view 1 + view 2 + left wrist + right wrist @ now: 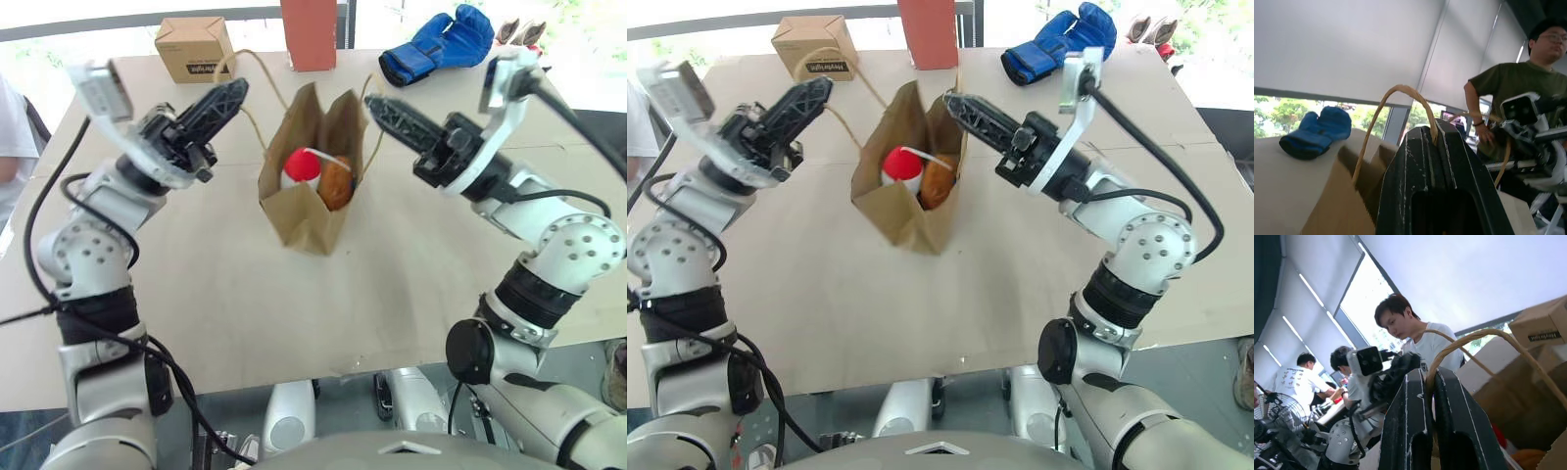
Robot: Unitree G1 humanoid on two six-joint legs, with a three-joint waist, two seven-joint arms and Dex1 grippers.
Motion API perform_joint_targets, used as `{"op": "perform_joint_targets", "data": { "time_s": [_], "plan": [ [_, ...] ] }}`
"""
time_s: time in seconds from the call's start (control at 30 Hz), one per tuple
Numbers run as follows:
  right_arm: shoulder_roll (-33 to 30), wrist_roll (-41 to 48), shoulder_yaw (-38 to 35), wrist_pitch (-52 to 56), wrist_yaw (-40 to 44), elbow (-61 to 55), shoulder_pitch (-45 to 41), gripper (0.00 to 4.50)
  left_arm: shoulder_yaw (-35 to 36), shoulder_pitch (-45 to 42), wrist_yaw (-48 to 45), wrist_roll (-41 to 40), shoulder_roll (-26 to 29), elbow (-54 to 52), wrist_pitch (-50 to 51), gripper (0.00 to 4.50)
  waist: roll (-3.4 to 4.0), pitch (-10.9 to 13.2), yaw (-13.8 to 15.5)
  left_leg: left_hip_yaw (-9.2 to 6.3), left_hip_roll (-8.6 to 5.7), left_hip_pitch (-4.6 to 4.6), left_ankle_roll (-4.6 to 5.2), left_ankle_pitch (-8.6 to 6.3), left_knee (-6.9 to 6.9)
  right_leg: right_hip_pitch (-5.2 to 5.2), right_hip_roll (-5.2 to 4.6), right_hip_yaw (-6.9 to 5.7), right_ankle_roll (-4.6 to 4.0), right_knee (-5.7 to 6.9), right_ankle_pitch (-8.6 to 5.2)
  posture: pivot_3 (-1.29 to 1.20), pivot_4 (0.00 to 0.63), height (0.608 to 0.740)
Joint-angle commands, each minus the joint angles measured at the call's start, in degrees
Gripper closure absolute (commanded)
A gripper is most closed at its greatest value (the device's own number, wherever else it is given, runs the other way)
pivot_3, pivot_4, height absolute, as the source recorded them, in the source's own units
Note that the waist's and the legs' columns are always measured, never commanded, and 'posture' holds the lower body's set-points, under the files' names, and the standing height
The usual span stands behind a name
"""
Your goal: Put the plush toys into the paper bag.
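The brown paper bag (299,220) stands open in the middle of the table. Inside it lie both plush toys, the white one with a red end (302,164) and the fuzzy orange-brown one (336,183) beside it. My left gripper (235,91) is at the bag's upper left, shut on the left loop handle (1400,90), which runs in between its fingers. My right gripper (374,103) is at the bag's upper right, shut on the right loop handle (1474,335). Both grippers point up and inward toward each other over the bag's mouth.
At the table's far edge are a small printed cardboard box (194,47), a tall red-brown box (309,32) and a blue boxing glove (439,44). A person (10,137) is at the left edge, and others (1518,93) stand around the table.
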Motion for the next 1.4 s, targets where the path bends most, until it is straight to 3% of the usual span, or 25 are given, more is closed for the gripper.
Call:
{"op": "perform_joint_targets", "data": {
  "time_s": [0.03,0.1,0.23,0.27,0.3,0.4,0.47,0.7,0.83,0.9,1.03,1.07,1.27,1.4],
  "plan": [
    [-4.6,0.4,5.0,-0.5,-3.3,-4.9,2.2,4.50,-4.8,-6.8,-5.1,10.2,1.5,9.8,-6.1,3.16,0.00,0.0,0.2,-0.02,0.00,-0.01,0.00,0.00,0.00,-0.01,0.00,-0.03,-0.04,-0.01,-0.02,0.00,0.150,0.740],
    [-7.0,-2.8,8.5,-2.2,-5.0,-4.6,5.0,4.50,-7.2,-7.8,-5.7,13.8,2.5,12.4,-5.5,2.24,-0.03,0.0,0.1,0.00,0.00,-0.02,0.00,0.00,-0.01,0.00,-0.01,0.00,-0.05,-0.03,-0.03,0.00,0.150,0.740],
    [-9.1,-1.1,8.8,-5.5,-5.5,-3.9,6.4,4.50,-8.0,-5.7,-7.1,16.8,3.9,12.5,-4.3,0.23,-0.01,0.0,-0.9,0.16,-0.01,-0.08,0.00,0.00,-0.03,-0.11,-0.03,0.16,0.03,-0.05,0.01,0.00,0.150,0.740],
    [-11.1,-1.0,9.8,-6.7,-3.2,-4.8,6.8,4.50,-7.1,-4.2,-7.9,15.7,4.4,11.3,-2.9,0.04,-0.01,0.0,-1.1,0.16,-0.01,-0.12,0.00,0.00,-0.03,-0.16,-0.03,0.16,0.03,-0.04,0.02,0.00,0.150,0.740],
    [-12.4,-0.7,10.2,-7.3,-2.5,-5.2,7.0,3.94,-6.2,-2.5,-8.5,14.5,4.9,9.5,-1.5,0.00,-0.01,0.0,-1.3,0.15,0.01,-0.12,0.00,0.00,-0.04,-0.16,-0.02,0.15,0.03,-0.03,0.02,0.00,0.150,0.740],
    [-18.2,1.4,8.8,-6.8,-2.5,-5.9,6.4,2.93,-2.7,4.6,-7.2,10.9,5.4,1.3,2.2,0.00,0.01,0.0,-1.6,0.15,0.07,-0.08,0.01,-0.01,-0.13,-0.18,0.01,0.15,0.03,-0.03,0.01,0.00,0.150,0.740],
    [-24.3,4.5,8.5,-4.7,0.4,-7.6,7.5,1.87,-1.8,9.1,-5.4,9.4,4.7,-4.7,3.9,0.00,0.02,0.0,-1.3,0.13,0.10,-0.10,0.01,-0.01,-0.15,-0.20,-0.01,0.10,0.01,-0.03,0.00,0.00,0.150,0.740],
    [-40.9,10.1,8.8,-2.2,5.1,-9.9,13.4,1.87,-4.7,18.1,0.0,9.8,-0.2,-18.0,4.0,0.00,-0.01,0.0,-0.6,0.17,-0.06,-0.07,0.01,0.00,-0.09,-0.10,-0.23,0.11,-0.21,-0.11,-0.14,0.00,0.150,0.740],
    [-50.5,-0.2,15.3,-9.1,9.1,-12.4,20.7,1.87,-6.6,19.2,5.6,12.8,-3.7,-19.9,2.8,0.00,-0.06,0.0,-0.5,0.17,-0.13,-0.02,0.02,0.00,-0.05,-0.04,-0.27,0.13,-0.19,-0.12,-0.17,0.00,0.150,0.740],
    [-48.9,-7.1,21.7,-14.7,7.6,-9.9,20.4,2.40,-7.4,19.7,6.4,13.8,-4.4,-20.6,2.4,0.00,-0.07,0.0,-1.1,0.18,-0.13,0.02,0.02,0.00,-0.04,-0.02,-0.25,0.16,-0.13,-0.15,-0.20,0.00,0.150,0.740],
    [-41.9,-19.3,35.4,-25.0,7.5,-2.9,17.6,4.25,-9.6,19.4,6.7,15.8,-5.0,-21.1,1.3,0.00,-0.06,0.0,-1.4,0.14,-0.10,0.09,0.02,0.00,-0.02,-0.07,-0.02,0.36,0.04,-0.07,-0.22,0.00,0.150,0.740],
    [-39.6,-22.2,38.3,-27.5,7.3,-0.5,16.3,4.43,-10.3,19.2,7.2,16.5,-5.3,-21.4,1.1,0.00,-0.05,0.0,-1.3,0.11,-0.09,0.07,0.02,0.00,-0.03,-0.12,0.01,0.36,0.04,-0.02,-0.20,0.00,0.150,0.740],
    [-25.9,-29.8,45.6,-39.4,8.8,12.3,10.1,4.43,-15.1,19.3,13.6,23.9,-7.8,-25.1,-1.9,0.00,-0.07,0.0,-0.8,0.11,-0.10,-0.06,0.01,0.00,-0.03,-0.15,0.01,0.35,0.02,-0.06,-0.02,0.00,0.150,0.740],
    [-20.2,-32.7,47.2,-45.4,11.0,19.0,8.9,4.43,-17.2,18.1,17.7,28.6,-10.3,-25.1,-4.5,0.00,-0.09,0.0,-0.6,0.13,-0.10,-0.02,0.01,0.00,-0.03,-0.13,0.02,0.37,0.02,-0.03,-0.01,0.00,0.150,0.740]
  ]
}}
